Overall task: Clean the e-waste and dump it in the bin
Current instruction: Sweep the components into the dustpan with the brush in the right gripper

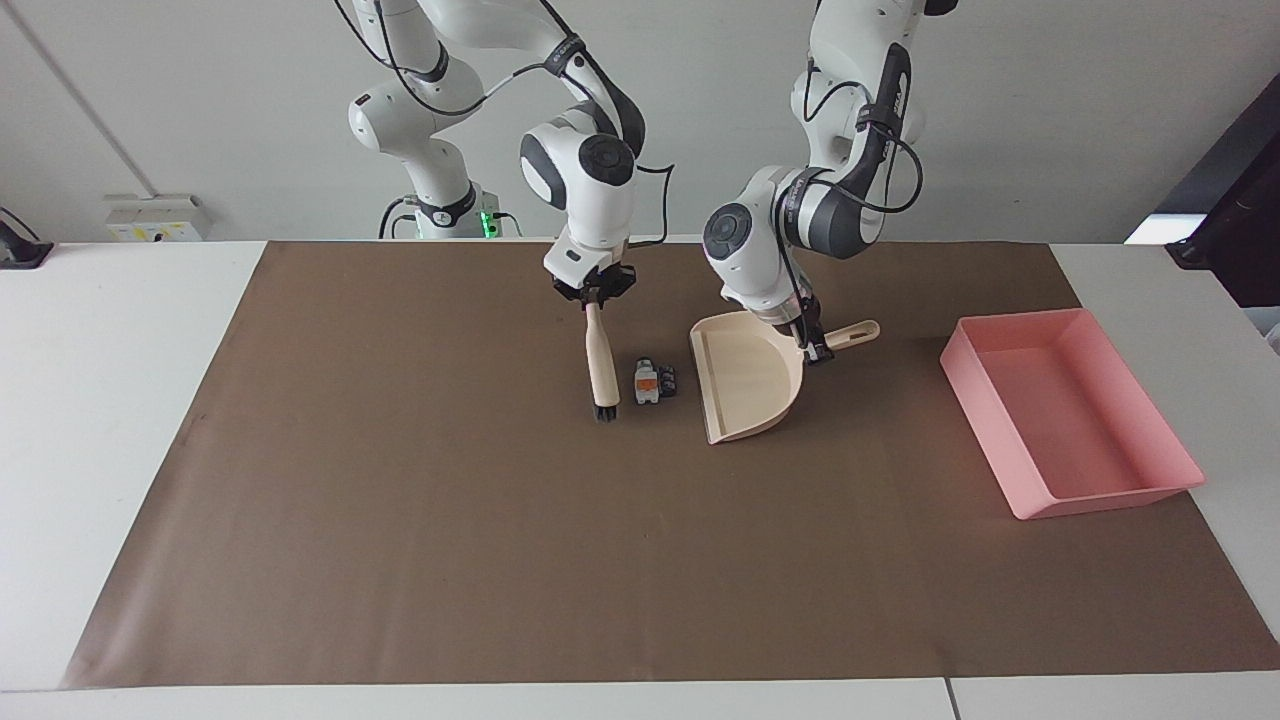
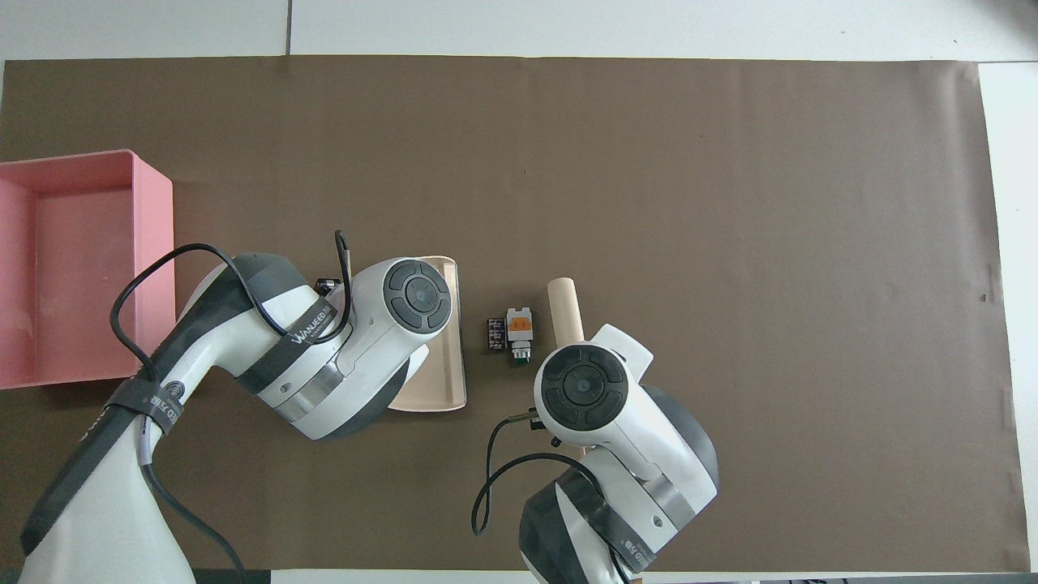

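The e-waste [image 1: 653, 382] is a small cluster on the brown mat: a white bit with an orange mark [image 2: 520, 323] and a dark purplish-black bit [image 2: 495, 333]. My right gripper [image 1: 593, 293] is shut on the handle of a small wooden brush [image 1: 602, 360], whose dark bristles stand on the mat just beside the e-waste. My left gripper [image 1: 812, 347] is shut on the handle of the beige dustpan [image 1: 745, 375], whose open lip faces the e-waste a short gap away. The pink bin [image 1: 1068, 408] lies at the left arm's end of the table.
The brown mat [image 1: 640, 560] covers most of the white table. In the overhead view both arms' wrists hide the grippers, most of the dustpan [image 2: 450, 332] and the brush's handle [image 2: 564, 308]. The bin [image 2: 81, 259] holds nothing that I can see.
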`<act>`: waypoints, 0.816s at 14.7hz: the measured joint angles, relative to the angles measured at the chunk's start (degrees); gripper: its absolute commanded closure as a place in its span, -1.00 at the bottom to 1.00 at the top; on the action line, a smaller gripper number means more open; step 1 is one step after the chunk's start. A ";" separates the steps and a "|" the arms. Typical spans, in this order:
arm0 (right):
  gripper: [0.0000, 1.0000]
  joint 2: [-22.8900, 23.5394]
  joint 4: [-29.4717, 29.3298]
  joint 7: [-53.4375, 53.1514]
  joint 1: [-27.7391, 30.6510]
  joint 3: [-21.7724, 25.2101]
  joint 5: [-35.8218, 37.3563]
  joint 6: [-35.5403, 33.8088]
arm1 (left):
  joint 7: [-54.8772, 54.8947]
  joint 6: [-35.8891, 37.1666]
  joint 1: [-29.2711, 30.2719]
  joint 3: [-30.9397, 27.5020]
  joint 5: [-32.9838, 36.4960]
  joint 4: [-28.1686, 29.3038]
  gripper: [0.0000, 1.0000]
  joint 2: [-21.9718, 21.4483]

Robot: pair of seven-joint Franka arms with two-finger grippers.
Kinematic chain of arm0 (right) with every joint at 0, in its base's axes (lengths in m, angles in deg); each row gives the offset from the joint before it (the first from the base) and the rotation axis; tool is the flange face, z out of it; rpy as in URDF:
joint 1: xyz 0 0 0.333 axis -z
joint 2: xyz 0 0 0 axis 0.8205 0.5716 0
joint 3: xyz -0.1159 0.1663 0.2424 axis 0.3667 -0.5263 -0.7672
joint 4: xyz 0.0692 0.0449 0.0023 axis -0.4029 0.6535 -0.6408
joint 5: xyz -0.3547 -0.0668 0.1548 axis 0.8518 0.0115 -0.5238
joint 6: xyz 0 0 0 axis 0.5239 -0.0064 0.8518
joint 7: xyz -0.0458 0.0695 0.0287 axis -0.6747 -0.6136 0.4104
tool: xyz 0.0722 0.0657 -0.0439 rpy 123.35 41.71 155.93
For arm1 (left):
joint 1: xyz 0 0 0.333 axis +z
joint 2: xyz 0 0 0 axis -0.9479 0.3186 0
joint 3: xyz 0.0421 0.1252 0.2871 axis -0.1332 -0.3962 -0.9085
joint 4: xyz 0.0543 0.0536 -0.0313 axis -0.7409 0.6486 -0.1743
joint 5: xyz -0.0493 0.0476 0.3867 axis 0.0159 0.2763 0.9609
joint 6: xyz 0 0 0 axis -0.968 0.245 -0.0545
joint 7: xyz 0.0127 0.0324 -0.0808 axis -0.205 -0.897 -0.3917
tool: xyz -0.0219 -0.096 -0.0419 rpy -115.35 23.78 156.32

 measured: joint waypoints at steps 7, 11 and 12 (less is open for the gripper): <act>1.00 4.42 -2.94 -3.94 -3.80 -0.06 1.11 -0.19 | -0.52 0.06 -0.02 0.01 0.00 0.11 1.00 0.02; 1.00 6.59 -3.17 -4.05 -5.04 -0.23 -8.92 7.73 | -0.78 0.16 -0.02 0.03 0.00 0.24 1.00 0.04; 1.00 6.92 -3.35 -2.07 -5.05 -0.31 -12.77 9.17 | -0.81 0.22 -0.02 0.03 0.00 0.25 1.00 0.04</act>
